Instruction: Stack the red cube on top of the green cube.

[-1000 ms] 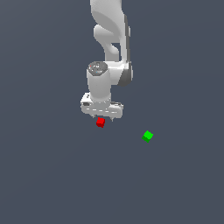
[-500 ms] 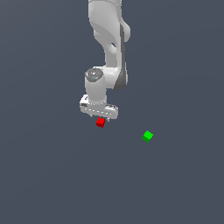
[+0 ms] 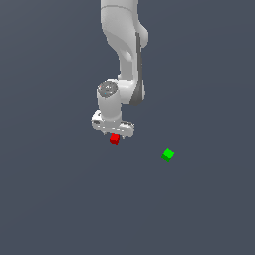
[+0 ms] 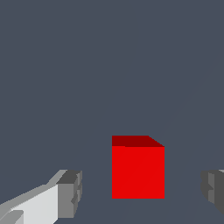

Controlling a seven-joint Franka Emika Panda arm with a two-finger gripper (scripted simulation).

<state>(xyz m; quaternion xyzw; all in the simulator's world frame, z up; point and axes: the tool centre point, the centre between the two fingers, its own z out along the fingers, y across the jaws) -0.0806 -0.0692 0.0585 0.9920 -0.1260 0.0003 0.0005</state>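
Note:
The red cube [image 3: 114, 140] rests on the grey floor, directly under the white gripper [image 3: 113, 133] in the exterior view. In the wrist view the red cube [image 4: 138, 168] fills the space between the two grey fingertips [image 4: 70, 192], with a clear gap on each side, so the gripper [image 4: 142, 192] is open and not touching it. The green cube [image 3: 168, 155] lies apart on the floor, toward the exterior view's right of the red cube and a little nearer the camera. It does not appear in the wrist view.
The white arm [image 3: 124, 55] rises from the gripper toward the top of the exterior view. Around both cubes there is only plain dark grey floor [image 3: 60, 199].
The gripper has sunk slightly toward the red cube, and the arm's upper links have shifted a little. Both cubes stay where they were.

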